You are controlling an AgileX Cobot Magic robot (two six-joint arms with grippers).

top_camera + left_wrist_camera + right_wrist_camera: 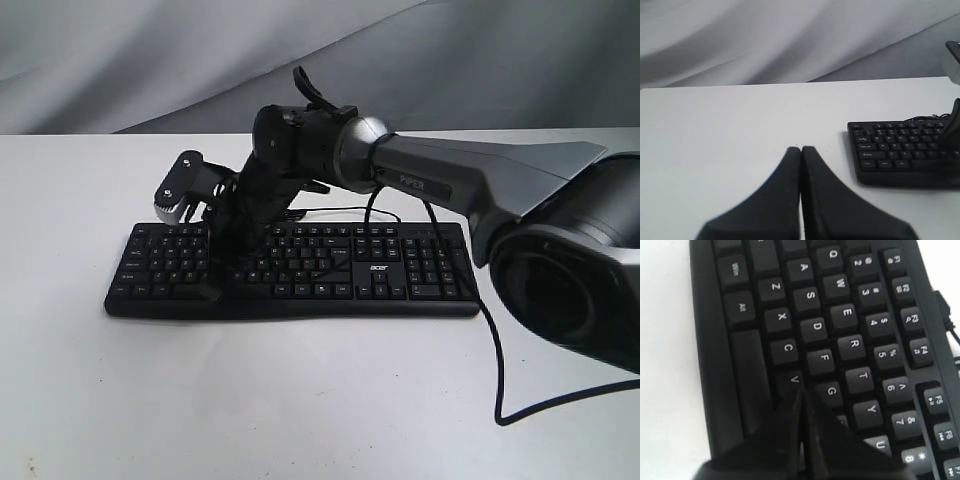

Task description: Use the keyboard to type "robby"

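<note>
Keyboard lies flat on tabletop, directly beneath right pincer. Right pincer is fully closed and holds nothing. Its joined tips serve as one stylus, sitting at the seam between V and G. B is not visible and is probably hidden under the fingers. Whether the tips touch a keycap cannot be told. Left pincer is likewise closed and empty, hovering over bare tabletop with one end of the keyboard well off to its side. Judgement: a letter stroke is in hand, likely B, since the tip is nearest that spot. To do it well, hold the tips together and centre them over one cap before descending. Come straight down, press briefly, then lift clear so V and G are not clipped. For the double b, release fully between strokes. Legible ahead of the tip: Q W E R T Y U, A S D F G, Z X C V, "Alt", "Win", digits 2–8. "acer" logo is on the keyboard, and "PiPER" label is on the right arm.
</note>
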